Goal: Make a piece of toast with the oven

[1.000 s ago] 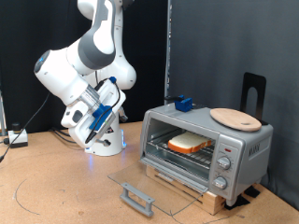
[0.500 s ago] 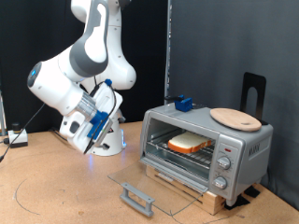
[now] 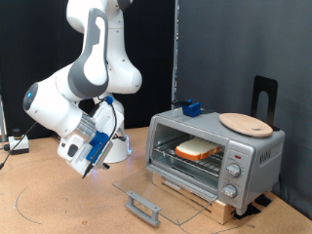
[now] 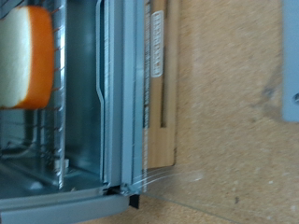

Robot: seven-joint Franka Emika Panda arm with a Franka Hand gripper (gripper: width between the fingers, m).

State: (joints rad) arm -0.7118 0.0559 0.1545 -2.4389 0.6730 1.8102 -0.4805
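Observation:
The oven (image 3: 255, 152) stands at the exterior view's right on a wooden base, its glass door (image 3: 168, 192) folded down flat with the grey handle (image 3: 143, 207) in front. The piece of toast (image 3: 197, 149) lies on the wire rack inside. My gripper (image 3: 84, 164) hangs low at the exterior view's left, well apart from the oven and the door, with nothing seen between its fingers. The wrist view shows the toast (image 4: 26, 58) on the rack, the oven's front frame (image 4: 121, 93) and the door handle (image 4: 291, 86); my fingers do not show clearly there.
A round wooden board (image 3: 245, 123) and a small blue object (image 3: 190, 108) sit on the oven's top. Round knobs (image 3: 233, 173) are on its right panel. A black stand (image 3: 264, 95) rises behind. Cables lie on the table at the exterior view's left (image 3: 15, 144).
The arm has swung down and towards the exterior view's left, carrying the gripper lower and away from the oven. The oven, open door and toast have not moved.

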